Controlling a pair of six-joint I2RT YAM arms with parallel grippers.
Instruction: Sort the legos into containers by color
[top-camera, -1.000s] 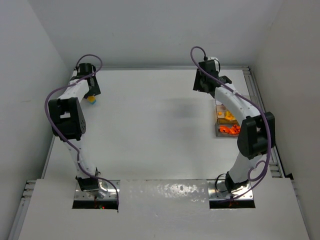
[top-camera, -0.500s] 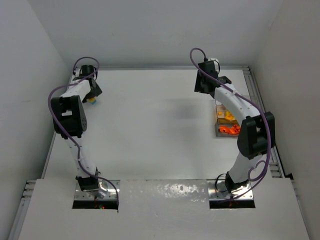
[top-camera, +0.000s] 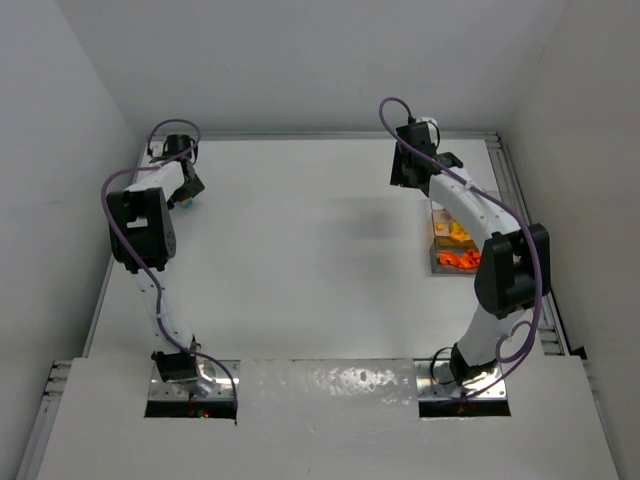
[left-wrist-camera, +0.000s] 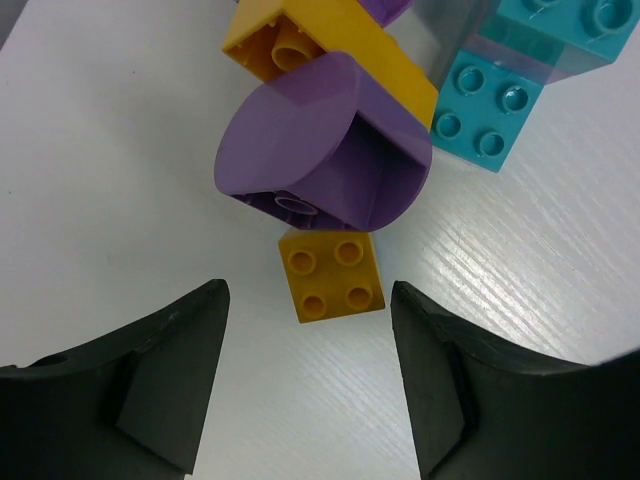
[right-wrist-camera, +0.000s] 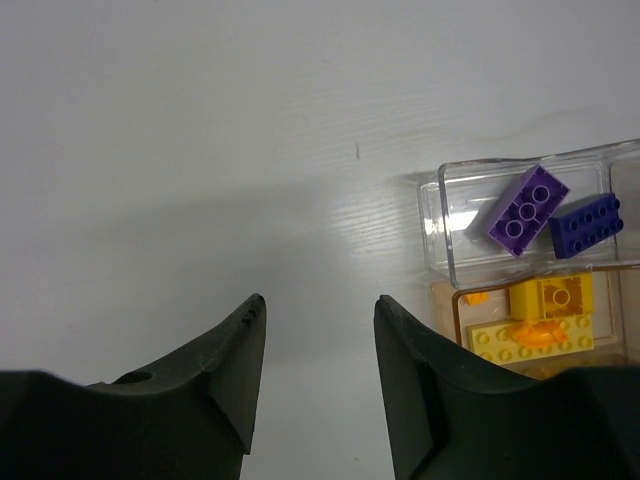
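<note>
Left gripper and right gripper gape half-open, empty; containers cut off at frame edge

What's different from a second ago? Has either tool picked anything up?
The left arm shifted slightly at the far-left corner, over the loose legos. The left tool stands open astride a small yellow brick, holding nothing. The right arm, the right tool (open) and the containers have not moved.
</note>
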